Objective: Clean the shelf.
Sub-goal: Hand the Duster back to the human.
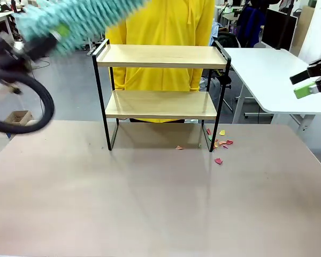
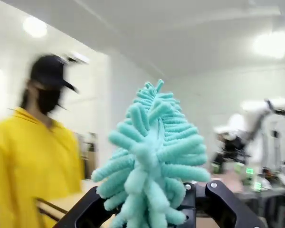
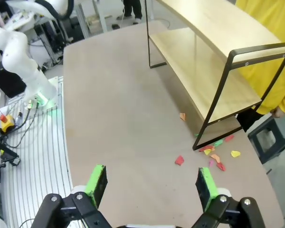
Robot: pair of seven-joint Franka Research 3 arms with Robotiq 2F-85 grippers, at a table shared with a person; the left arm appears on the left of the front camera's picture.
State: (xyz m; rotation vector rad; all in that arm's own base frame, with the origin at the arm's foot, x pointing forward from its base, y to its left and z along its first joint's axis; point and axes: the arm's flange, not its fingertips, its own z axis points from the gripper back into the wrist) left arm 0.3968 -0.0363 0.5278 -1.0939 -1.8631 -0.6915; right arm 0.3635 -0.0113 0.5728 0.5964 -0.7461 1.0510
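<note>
We're gripping the teal microfiber duster [image 1: 77, 19] in our left end effector [image 1: 43, 45], waving at 10 o'clock above the shelf [image 1: 161, 56]; right end effector [image 3: 152, 183] is hanging wide open well to the right of the paper scraps [image 3: 213, 154].

The shelf [image 1: 161, 88] stands at the far middle of the table [image 1: 150, 203], toward twelve o'clock from the robot, with a person [image 1: 160, 32] directly behind it. Paper scraps [image 1: 220, 144] lie on the table at the shelf's right foot, about one o'clock, and one scrap [image 1: 180, 148] sits under the lower board nearer the middle. The left gripper [image 2: 154, 216], clamped on a duster [image 1: 77, 19], hangs up at ten o'clock, left of and above the shelf's top board, while the right gripper [image 1: 310, 85], jaws spread, hovers at two o'clock, well apart from the shelf.
</note>
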